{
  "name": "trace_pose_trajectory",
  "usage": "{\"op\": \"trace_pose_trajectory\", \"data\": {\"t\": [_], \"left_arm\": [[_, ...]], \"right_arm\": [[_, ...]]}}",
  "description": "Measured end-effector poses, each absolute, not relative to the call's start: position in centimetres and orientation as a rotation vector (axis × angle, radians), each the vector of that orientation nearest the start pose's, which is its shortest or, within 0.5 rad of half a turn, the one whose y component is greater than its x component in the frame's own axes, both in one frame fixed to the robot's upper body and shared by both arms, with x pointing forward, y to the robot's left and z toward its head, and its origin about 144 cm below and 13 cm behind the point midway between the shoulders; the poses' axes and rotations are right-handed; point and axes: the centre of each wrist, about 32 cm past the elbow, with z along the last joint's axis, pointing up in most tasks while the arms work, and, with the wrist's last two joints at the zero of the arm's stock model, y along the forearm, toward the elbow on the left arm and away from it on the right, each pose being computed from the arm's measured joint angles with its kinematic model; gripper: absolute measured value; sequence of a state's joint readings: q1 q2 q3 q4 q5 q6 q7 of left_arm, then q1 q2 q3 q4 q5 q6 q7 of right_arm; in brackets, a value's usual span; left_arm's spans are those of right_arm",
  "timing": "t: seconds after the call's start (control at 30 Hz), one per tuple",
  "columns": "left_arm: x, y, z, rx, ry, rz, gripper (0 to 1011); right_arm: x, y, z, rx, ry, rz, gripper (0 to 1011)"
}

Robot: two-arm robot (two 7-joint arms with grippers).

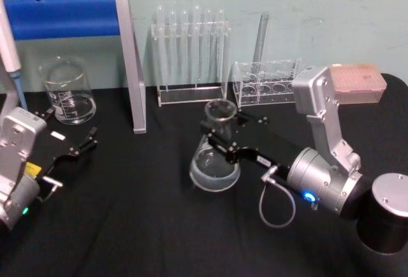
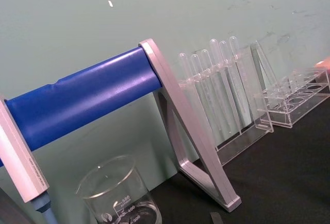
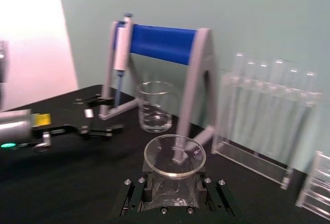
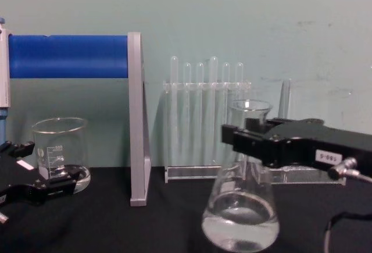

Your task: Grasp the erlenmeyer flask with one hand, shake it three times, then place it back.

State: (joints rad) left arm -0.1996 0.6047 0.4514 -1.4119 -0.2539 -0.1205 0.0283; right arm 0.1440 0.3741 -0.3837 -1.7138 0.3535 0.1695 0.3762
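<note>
Glossy clear glass erlenmeyer flask (image 1: 215, 167)

The erlenmeyer flask (image 1: 215, 162) is held above the table (image 1: 140, 226), near the middle, with a little water (image 4: 240, 221) in its bottom. The right gripper (image 1: 221, 124) reaches in from the right and has one finger on each side of the flask's neck, touching it. Behind the flask, by the wall, stands a rack of test tubes (image 1: 190, 54). To the right of that is a lower rack (image 1: 264, 83), then a box (image 1: 360, 83). A round part of the right arm sits at the front right. On the left stands the pipette stand (image 1: 131, 67), with a beaker (image 1: 67, 92) under its bar. The left gripper (image 1: 73, 125) is just in front of the beaker, fingers spread apart.
</note>
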Motion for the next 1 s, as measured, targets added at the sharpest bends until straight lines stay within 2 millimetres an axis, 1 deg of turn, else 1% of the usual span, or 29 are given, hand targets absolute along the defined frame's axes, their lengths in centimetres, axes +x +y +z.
{"op": "trace_pose_trajectory", "data": {"t": [0.3,0.53,0.83,1.0], "left_arm": [[48.9,31.0,114.0,0.305,-0.285,1.248,1001],[48.9,31.0,114.0,0.305,-0.285,1.248,1001],[48.9,31.0,114.0,0.305,-0.285,1.248,1001],[48.9,31.0,114.0,0.305,-0.285,1.248,1001]], "right_arm": [[45.8,-19.3,120.4,-0.074,-0.012,-0.691,450],[45.3,-18.8,120.3,-0.081,-0.016,-0.648,450],[45.6,-18.9,120.2,-0.079,-0.019,-0.671,450],[46.3,-19.5,120.2,-0.081,-0.026,-0.724,450]]}}
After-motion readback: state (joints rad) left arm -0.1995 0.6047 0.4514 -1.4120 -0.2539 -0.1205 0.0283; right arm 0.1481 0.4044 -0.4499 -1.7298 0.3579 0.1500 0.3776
